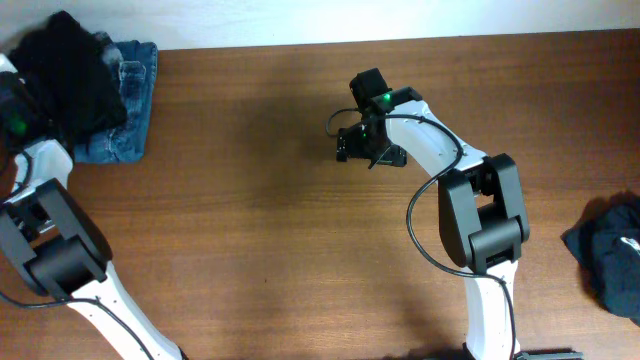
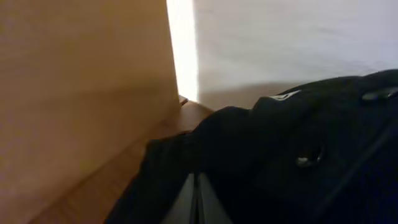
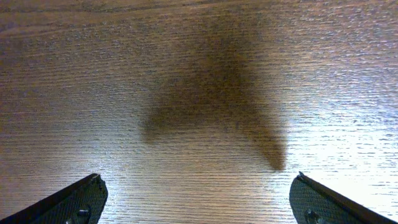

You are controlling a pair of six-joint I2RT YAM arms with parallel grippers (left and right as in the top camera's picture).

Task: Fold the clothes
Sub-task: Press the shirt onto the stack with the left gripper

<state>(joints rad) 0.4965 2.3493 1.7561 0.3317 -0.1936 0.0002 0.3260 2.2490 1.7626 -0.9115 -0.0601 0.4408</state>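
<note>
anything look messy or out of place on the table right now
Yes: a black garment sits in a crumpled heap on the blue jeans at the far-left corner, and another dark garment lies bunched at the overhead view's right edge, partly out of frame. Nothing looks spilled or damaged.

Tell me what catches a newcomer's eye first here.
A heap of black clothes sits on blue jeans at the far left corner of the table. The right arm's fingers hang spread wide over bare wood mid-table, and another dark garment lies at the right edge.
</note>
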